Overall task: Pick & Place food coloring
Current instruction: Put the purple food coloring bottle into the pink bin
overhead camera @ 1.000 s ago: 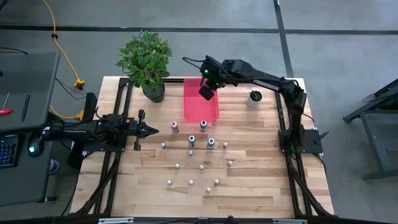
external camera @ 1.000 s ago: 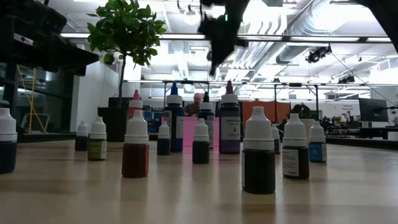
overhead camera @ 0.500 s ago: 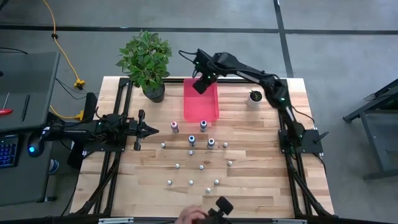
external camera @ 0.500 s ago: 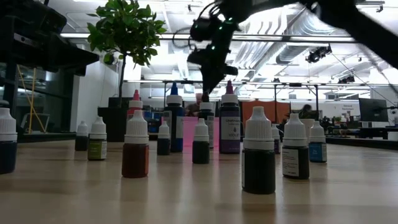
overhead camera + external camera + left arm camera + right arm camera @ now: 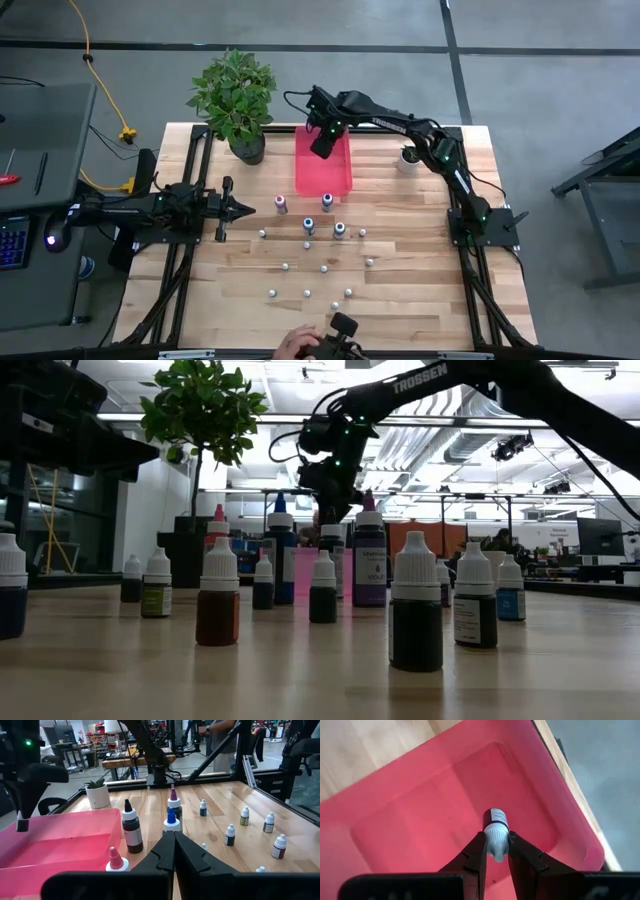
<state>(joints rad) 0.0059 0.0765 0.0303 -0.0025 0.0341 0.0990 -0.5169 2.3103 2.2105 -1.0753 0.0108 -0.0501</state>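
Right gripper (image 5: 495, 851): fingers clamped on the white cap of one small bottle (image 5: 495, 817), hanging over the far end of the pink tray (image 5: 322, 170); a second ago it hung farther right and nearer.

Left gripper (image 5: 174, 837): fingers together, resting at the counter's (image 5: 400, 290) left side, unmoved.

Other bottles (image 5: 308, 246): standing scattered near of the tray, unchanged.

Person's hand (image 5: 297, 346): now showing at the counter's near edge, holding a dark object.

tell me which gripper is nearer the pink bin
Right. The right gripper hangs directly over the pink bin, holding a small bottle. The left gripper sits off to the bin's side, above the table.
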